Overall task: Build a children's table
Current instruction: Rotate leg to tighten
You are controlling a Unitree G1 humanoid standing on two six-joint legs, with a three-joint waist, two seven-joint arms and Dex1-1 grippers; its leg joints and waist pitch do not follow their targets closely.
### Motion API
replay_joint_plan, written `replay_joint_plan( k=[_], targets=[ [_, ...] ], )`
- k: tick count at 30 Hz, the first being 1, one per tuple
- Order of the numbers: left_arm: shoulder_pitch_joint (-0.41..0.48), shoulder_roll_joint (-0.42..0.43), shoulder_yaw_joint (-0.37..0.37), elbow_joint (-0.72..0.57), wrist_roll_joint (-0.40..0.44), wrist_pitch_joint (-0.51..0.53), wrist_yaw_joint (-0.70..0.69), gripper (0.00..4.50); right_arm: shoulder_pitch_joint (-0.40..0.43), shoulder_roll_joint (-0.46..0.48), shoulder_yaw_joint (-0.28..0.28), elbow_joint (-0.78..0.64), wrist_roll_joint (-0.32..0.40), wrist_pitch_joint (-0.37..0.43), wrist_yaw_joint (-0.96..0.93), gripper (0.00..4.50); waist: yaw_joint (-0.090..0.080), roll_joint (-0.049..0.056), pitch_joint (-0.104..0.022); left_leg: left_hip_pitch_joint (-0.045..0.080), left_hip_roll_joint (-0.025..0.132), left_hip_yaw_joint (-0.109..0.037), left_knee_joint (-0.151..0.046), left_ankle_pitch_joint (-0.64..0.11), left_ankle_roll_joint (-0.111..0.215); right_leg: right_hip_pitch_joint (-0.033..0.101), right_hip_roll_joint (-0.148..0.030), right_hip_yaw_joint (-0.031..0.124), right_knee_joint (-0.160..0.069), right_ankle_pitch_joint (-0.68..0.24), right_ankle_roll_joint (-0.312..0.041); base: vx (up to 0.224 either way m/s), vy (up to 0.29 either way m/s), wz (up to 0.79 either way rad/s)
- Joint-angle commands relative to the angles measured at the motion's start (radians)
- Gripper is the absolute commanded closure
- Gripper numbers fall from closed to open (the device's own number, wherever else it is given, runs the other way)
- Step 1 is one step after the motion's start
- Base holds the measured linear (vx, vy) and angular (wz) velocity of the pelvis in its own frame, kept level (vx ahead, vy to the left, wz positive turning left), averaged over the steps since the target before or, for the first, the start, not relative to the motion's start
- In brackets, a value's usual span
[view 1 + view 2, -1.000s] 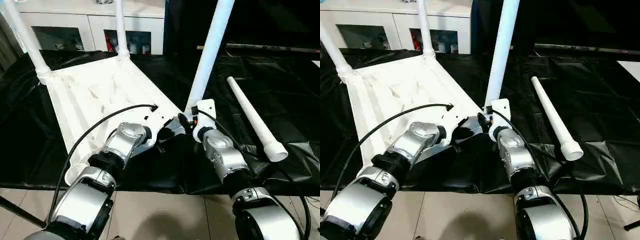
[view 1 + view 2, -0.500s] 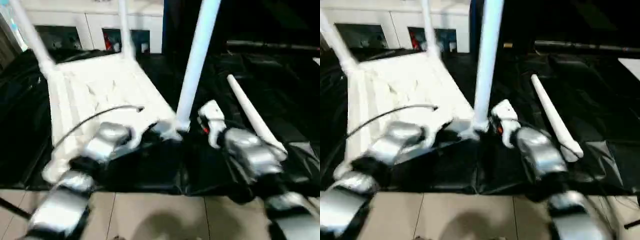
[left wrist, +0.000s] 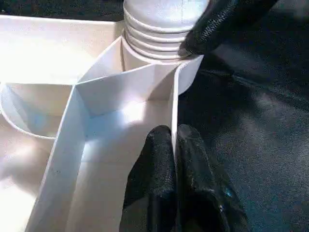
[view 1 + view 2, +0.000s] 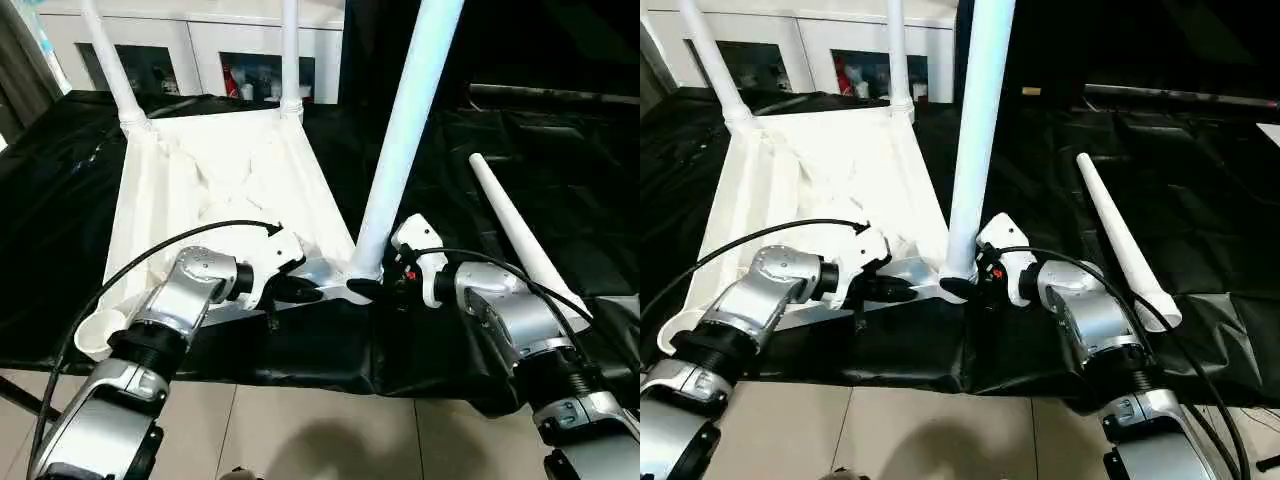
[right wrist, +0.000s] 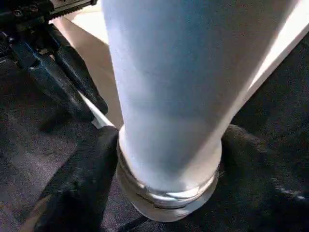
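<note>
White plastic filled the left half of the head views: the tabletop lay upside down on a desk draped in black sheeting, ribbed underside up. Two legs stood in its far corner sockets, one at upper left and one at upper centre. The near-left corner socket, at lower left, was empty.

Right of that, low in the frame, the left hand had its two black fingers pressed together over a thin upright wall of the tabletop's near edge, gripping it just beside the near-right corner.

At the centre a third leg rose steeply from that near-right socket, its ribbed foot seated in the round collar. The right hand stood with its fingers spread wide, one on each side of the leg's base; the wrist view showed both fingers against the leg, clasping it.

Further right, a fourth leg lay loose on the black sheet, running from mid-right towards the lower right, apart from the tabletop.

Along the top edge, behind the desk, stood a white cabinet with glass doors.
</note>
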Motion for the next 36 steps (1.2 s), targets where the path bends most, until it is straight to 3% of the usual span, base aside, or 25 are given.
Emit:
replay_joint_plan(
  k=[1, 11, 13, 14, 15, 16, 17, 20, 24, 25, 27, 28, 36],
  targets=[
    [0.004, -0.016, 0.013, -0.032, -0.048, -0.005, -0.031, 4.5, 0.003, -0.001, -0.004, 0.0, 0.011, 0.009, 0.005, 1.56, 0.0, -0.012, -0.07, 0.009, 0.023, -0.002, -0.06, -0.176, 0.047, 0.055, -0.052, 0.047, -0.058, -0.203, -0.219, 0.0, 0.0, 0.0],
    [0.002, -0.025, 0.023, -0.033, -0.053, 0.014, -0.01, 4.5, 0.012, 0.022, -0.025, 0.015, 0.017, 0.008, -0.033, 1.76, -0.001, -0.011, -0.071, 0.01, 0.023, -0.002, -0.06, -0.173, 0.042, 0.056, -0.052, 0.046, -0.058, -0.207, -0.216, 0.0, 0.0, 0.0],
    [-0.011, -0.048, 0.03, -0.009, -0.041, 0.025, 0.047, 4.5, 0.008, 0.055, -0.058, 0.049, 0.014, 0.007, -0.127, 1.76, -0.002, -0.011, -0.07, 0.01, 0.021, -0.003, -0.06, -0.183, 0.034, 0.054, -0.053, 0.046, -0.059, -0.221, -0.217, 0.0, 0.0, 0.0],
    [-0.046, -0.099, 0.042, 0.058, -0.012, 0.032, 0.175, 4.5, 0.001, 0.122, -0.119, 0.106, 0.013, 0.009, -0.311, 1.76, -0.01, -0.01, -0.068, 0.007, 0.019, -0.002, -0.061, -0.191, 0.03, 0.05, -0.051, 0.048, -0.061, -0.239, -0.21, 0.0, 0.0, 0.0],
    [-0.046, -0.099, 0.042, 0.058, -0.012, 0.032, 0.175, 4.5, 0.001, 0.122, -0.119, 0.106, 0.013, 0.009, -0.311, 1.76, -0.008, -0.012, -0.068, 0.012, 0.02, -0.004, -0.062, -0.195, 0.018, 0.051, -0.053, 0.047, -0.066, -0.262, -0.204, 0.0, 0.0, 0.0],
    [-0.084, -0.157, 0.054, 0.132, 0.012, 0.029, 0.309, 4.5, -0.004, 0.198, -0.179, 0.156, 0.021, 0.014, -0.499, 1.76, -0.014, -0.01, -0.067, 0.009, 0.015, -0.003, -0.063, -0.192, 0.005, 0.052, -0.05, 0.047, -0.069, -0.284, -0.19, 0.0, 0.0, 0.0],
    [-0.099, -0.182, 0.059, 0.16, 0.018, 0.029, 0.36, 4.5, -0.007, 0.226, -0.195, 0.174, 0.018, 0.011, -0.569, 1.76, -0.013, -0.009, -0.067, 0.015, 0.017, -0.004, -0.064, -0.206, -0.005, 0.049, -0.051, 0.047, -0.07, -0.299, -0.186, 0.0, 0.0, 0.0],
    [-0.119, -0.223, 0.062, 0.195, 0.024, 0.032, 0.419, 4.5, -0.012, 0.265, -0.204, 0.202, 0.011, 0.001, -0.65, 1.76, -0.013, -0.012, -0.069, 0.014, 0.013, -0.004, -0.063, -0.221, 0.005, 0.051, -0.051, 0.047, -0.078, -0.333, -0.162, 0.0, 0.0, 0.0],
    [-0.133, -0.278, 0.038, 0.213, 0.038, 0.017, 0.457, 4.5, -0.041, 0.319, -0.2, 0.245, -0.017, -0.043, -0.741, 1.76, -0.013, -0.008, -0.07, 0.012, 0.015, -0.004, -0.063, -0.21, 0.015, 0.051, -0.05, 0.048, -0.073, -0.285, -0.171, 0.0, 0.0, 0.0],
    [-0.135, -0.277, 0.036, 0.214, 0.039, 0.011, 0.454, 4.5, -0.05, 0.318, -0.198, 0.255, -0.024, -0.055, -0.748, 1.76, -0.013, -0.002, -0.07, 0.012, 0.014, -0.005, -0.064, -0.211, 0.015, 0.051, -0.05, 0.047, -0.073, -0.279, -0.174, 0.0, 0.0, 0.0],
    [-0.145, -0.277, 0.039, 0.235, 0.046, -0.004, 0.456, 4.5, -0.066, 0.322, -0.208, 0.278, -0.028, -0.087, -0.762, 1.76, -0.015, -0.004, -0.07, 0.012, 0.012, -0.004, -0.063, -0.223, 0.018, 0.05, -0.049, 0.048, -0.075, -0.28, -0.173, 0.0, 0.0, 0.0],
    [-0.15, -0.278, 0.042, 0.248, 0.048, -0.01, 0.46, 4.5, -0.072, 0.326, -0.215, 0.287, -0.028, -0.099, -0.768, 1.21, -0.016, -0.004, -0.071, 0.012, 0.012, -0.004, -0.064, -0.224, 0.019, 0.051, -0.047, 0.048, -0.074, -0.276, -0.174, 0.0, 0.0, 0.0],
    [-0.158, -0.261, 0.043, 0.274, 0.06, -0.1, 0.466, 4.5, -0.056, 0.291, -0.235, 0.22, -0.01, -0.157, -0.746, 0.56, -0.01, -0.005, -0.072, 0.011, 0.013, -0.001, -0.061, -0.198, 0.041, 0.054, -0.048, 0.05, -0.069, -0.228, -0.191, 0.0, 0.0, 0.0]
  ],
)
